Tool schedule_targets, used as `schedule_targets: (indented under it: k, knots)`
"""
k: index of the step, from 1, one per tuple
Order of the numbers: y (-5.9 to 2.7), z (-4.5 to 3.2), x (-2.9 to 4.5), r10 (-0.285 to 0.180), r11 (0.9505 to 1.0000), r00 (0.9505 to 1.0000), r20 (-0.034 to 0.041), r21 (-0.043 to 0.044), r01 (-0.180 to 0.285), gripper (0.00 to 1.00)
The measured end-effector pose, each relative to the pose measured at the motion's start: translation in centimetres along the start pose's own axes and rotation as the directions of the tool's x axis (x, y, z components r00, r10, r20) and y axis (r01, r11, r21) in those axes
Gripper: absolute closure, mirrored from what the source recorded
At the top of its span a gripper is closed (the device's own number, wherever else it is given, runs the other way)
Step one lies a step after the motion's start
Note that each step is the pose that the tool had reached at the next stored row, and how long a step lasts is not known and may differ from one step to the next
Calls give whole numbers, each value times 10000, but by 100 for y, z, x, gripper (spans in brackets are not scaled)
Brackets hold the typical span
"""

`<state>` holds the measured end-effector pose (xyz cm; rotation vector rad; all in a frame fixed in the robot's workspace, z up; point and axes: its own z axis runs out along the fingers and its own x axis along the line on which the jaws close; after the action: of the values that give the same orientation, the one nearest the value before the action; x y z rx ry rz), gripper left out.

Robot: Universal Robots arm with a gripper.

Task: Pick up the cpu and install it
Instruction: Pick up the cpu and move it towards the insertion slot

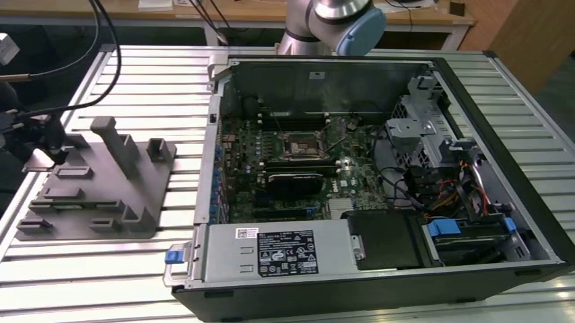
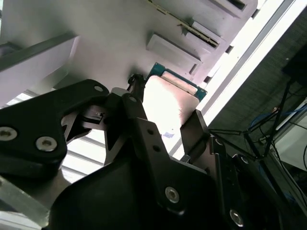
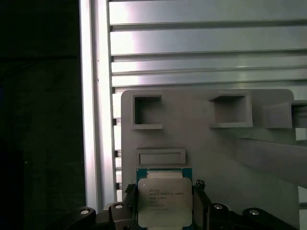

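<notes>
The cpu point(image 3: 164, 203), a small square chip with a pale silvery top and a green rim, sits between the two black fingers of my gripper point(image 3: 164, 191) in both wrist views. The fingers press against two opposite edges of the cpu point(image 2: 169, 100), so the gripper point(image 2: 163, 108) is shut on it. In the exterior view the gripper point(image 1: 40, 145) is at the far left, over the far corner of the grey plastic block point(image 1: 99, 182), and the cpu point(image 1: 40, 160) shows as a bright patch under it. The black metal-framed socket point(image 1: 299, 145) lies open on the motherboard, well away to the exterior view's right.
The open computer case point(image 1: 503, 87) lies on the slatted metal table point(image 1: 134, 74), with upright walls, drive cages and cables point(image 1: 449, 195) around the motherboard. The grey block has upright posts point(image 1: 117, 145) close to the gripper. The table's edge point(image 3: 93, 96) runs just beside the block.
</notes>
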<state>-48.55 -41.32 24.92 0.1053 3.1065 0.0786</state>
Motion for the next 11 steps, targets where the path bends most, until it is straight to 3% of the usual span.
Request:
schedule_targets:
  k: [11]
  knots:
    - [18,-308,-9,-1,10000,10000,0,0,1,45]
